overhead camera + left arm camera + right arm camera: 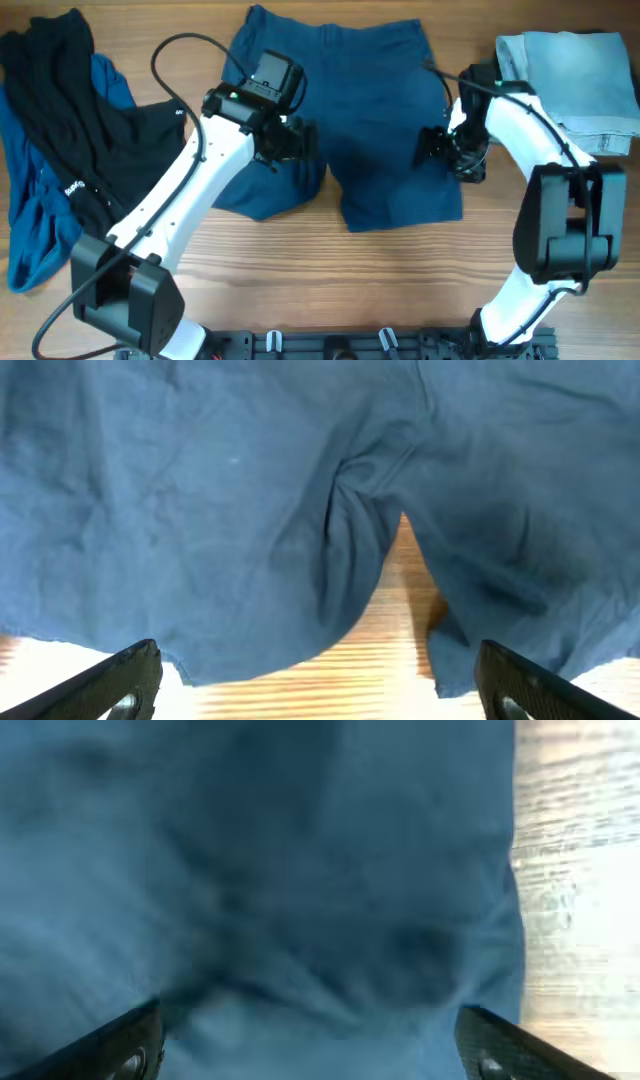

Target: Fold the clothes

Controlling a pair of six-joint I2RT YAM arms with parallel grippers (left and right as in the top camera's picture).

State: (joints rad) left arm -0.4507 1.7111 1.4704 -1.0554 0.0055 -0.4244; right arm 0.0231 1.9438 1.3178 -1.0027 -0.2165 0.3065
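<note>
Dark navy-blue shorts [370,90] lie spread flat at the back middle of the table, waistband away from me and both legs toward me. My left gripper [295,140] hovers over the left leg near the crotch, with its jaws wide open. In the left wrist view [320,685] the shorts [200,510] fill the frame, with bare wood showing between the legs. My right gripper [440,148] is over the right leg near its outer edge, also open. In the right wrist view [310,1045] the cloth [300,870] lies beneath the jaws. Neither gripper holds cloth.
A black garment [70,110] lies crumpled on a mid-blue piece [25,200] at the far left. A folded pale light-blue denim piece [580,80] sits at the back right. The wooden table [330,280] shows bare in front of the shorts.
</note>
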